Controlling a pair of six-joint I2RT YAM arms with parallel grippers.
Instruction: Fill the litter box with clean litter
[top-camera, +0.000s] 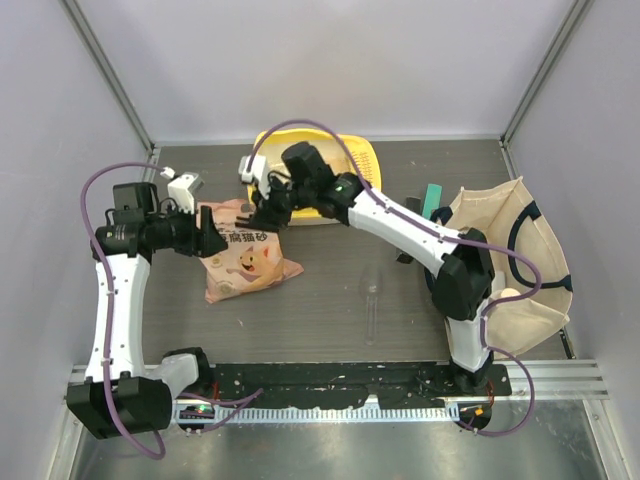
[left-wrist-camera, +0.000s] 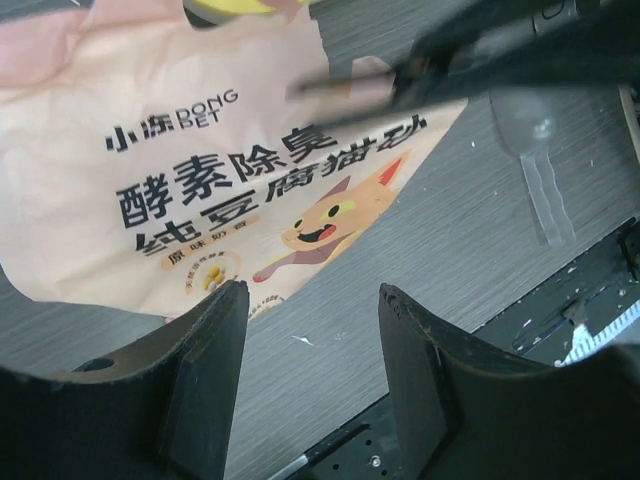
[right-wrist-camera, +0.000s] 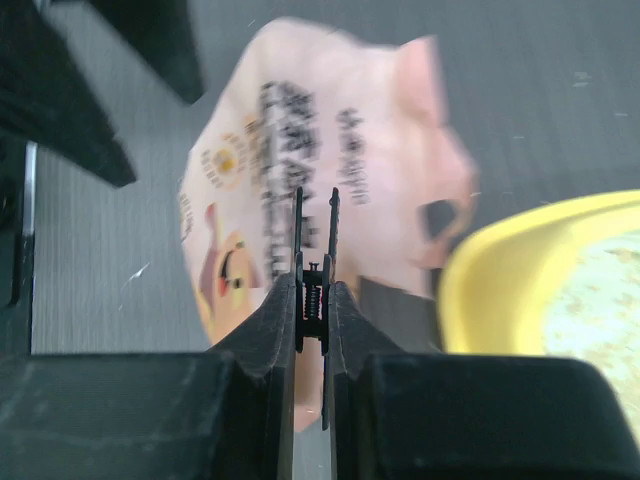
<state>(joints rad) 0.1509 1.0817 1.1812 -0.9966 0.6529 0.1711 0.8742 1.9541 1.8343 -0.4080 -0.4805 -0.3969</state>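
The peach-orange bag of clean litter (top-camera: 245, 255) lies flat on the dark table, with its cartoon face and Chinese print showing (left-wrist-camera: 200, 150) (right-wrist-camera: 300, 130). Behind it stands the yellow litter box (top-camera: 350, 160). Its rim (right-wrist-camera: 530, 260) curves round pale beige granules (right-wrist-camera: 605, 300). My right gripper (top-camera: 268, 205) (right-wrist-camera: 313, 300) is shut on a thin black spring-loaded scissors-like tool (right-wrist-camera: 315, 215). The tool's two blades hang over the bag's top part (left-wrist-camera: 400, 90). My left gripper (top-camera: 205, 240) (left-wrist-camera: 310, 300) is open at the bag's left edge, with only table between its fingers.
A cream canvas tote (top-camera: 510, 260) with dark handles lies at the right. A clear plastic scoop (top-camera: 372, 300) (left-wrist-camera: 540, 180) rests on the table right of the bag. A teal object (top-camera: 432, 198) sits beside the tote. A small white device (top-camera: 185, 185) is near the left arm.
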